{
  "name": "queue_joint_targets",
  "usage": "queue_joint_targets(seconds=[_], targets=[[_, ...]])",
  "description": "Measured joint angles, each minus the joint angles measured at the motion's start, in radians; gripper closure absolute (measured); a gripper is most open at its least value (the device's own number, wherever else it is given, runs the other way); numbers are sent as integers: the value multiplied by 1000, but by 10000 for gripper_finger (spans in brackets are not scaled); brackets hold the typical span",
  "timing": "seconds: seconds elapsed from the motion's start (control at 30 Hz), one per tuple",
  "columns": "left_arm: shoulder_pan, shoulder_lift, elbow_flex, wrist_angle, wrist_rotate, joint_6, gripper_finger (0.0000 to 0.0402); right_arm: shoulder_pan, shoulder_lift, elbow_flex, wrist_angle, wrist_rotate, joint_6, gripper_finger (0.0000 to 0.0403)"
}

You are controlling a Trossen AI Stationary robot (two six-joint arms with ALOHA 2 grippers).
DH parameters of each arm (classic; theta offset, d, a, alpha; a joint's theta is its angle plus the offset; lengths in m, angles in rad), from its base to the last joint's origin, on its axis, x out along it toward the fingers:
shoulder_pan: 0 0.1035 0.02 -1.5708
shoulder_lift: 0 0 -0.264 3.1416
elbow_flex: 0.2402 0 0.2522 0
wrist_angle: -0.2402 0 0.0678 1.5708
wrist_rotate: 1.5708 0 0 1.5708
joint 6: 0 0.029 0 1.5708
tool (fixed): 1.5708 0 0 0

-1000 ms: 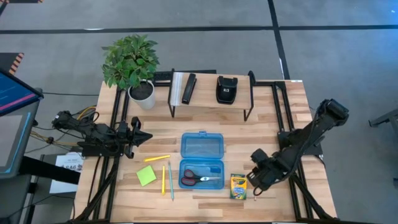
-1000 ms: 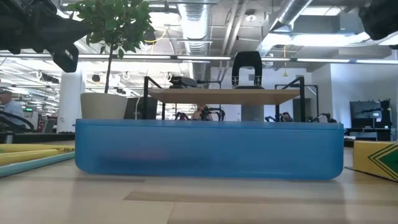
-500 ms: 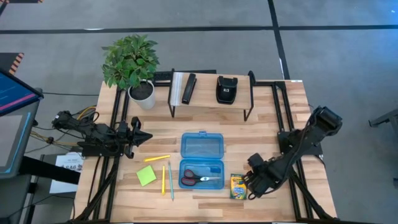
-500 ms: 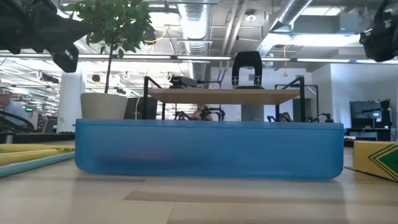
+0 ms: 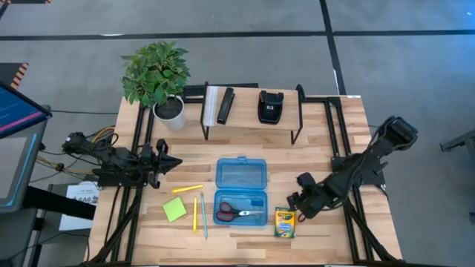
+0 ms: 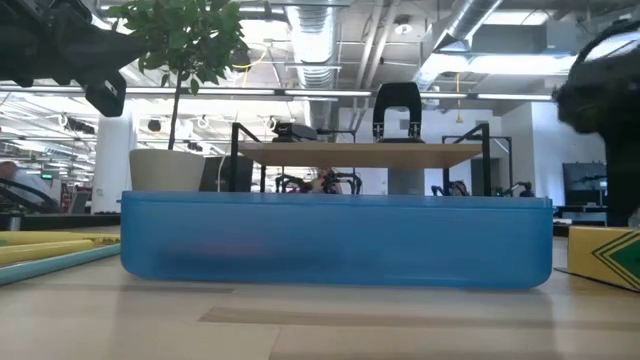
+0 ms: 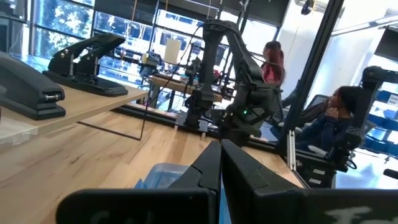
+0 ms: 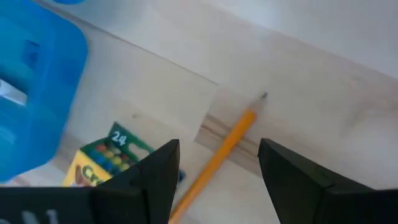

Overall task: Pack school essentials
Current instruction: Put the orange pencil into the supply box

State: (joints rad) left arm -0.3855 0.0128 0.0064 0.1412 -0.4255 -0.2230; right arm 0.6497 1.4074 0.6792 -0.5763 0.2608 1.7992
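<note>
The blue case [image 5: 241, 193] lies open at mid-table, with red-handled scissors [image 5: 239, 214] in its near half. Right of it lies the yellow-green crayon box [image 5: 284, 222]. To the case's left are the lime sticky-note pad [image 5: 175, 210] and thin pencils [image 5: 199, 215]. My right gripper [image 5: 295, 208] is open, hovering just right of the crayon box. In its wrist view its fingers stand on either side of an orange pencil [image 8: 231, 138] lying flat on the table, without touching it. My left gripper [image 5: 172, 160] waits shut near the table's left edge. I see no eraser for certain.
A black-framed wooden shelf [image 5: 252, 119] at the far side carries two black stapler-like objects [image 5: 225, 105] [image 5: 269, 106]. A potted plant [image 5: 157, 74] stands at the far left corner. In the low view the case [image 6: 335, 240] fills the middle. People sit beyond the table.
My right gripper has moved a little toward the table's left and far edges, closer to the crayon box, and its arm has come lower into the low view. Nothing on the table has moved.
</note>
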Motion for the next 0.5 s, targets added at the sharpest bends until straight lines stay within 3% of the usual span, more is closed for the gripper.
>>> queue_joint_targets(seconds=[0.17, 0.33, 0.5], targets=[[0, 0, 0, 0, 0, 0, 401, -60, 85, 2, 37, -99, -54, 163], [0, 0, 0, 0, 0, 0, 401, -67, 121, 14, 26, -128, -58, 165], [0, 0, 0, 0, 0, 0, 401, -64, 134, 51, -25, -138, -75, 197]])
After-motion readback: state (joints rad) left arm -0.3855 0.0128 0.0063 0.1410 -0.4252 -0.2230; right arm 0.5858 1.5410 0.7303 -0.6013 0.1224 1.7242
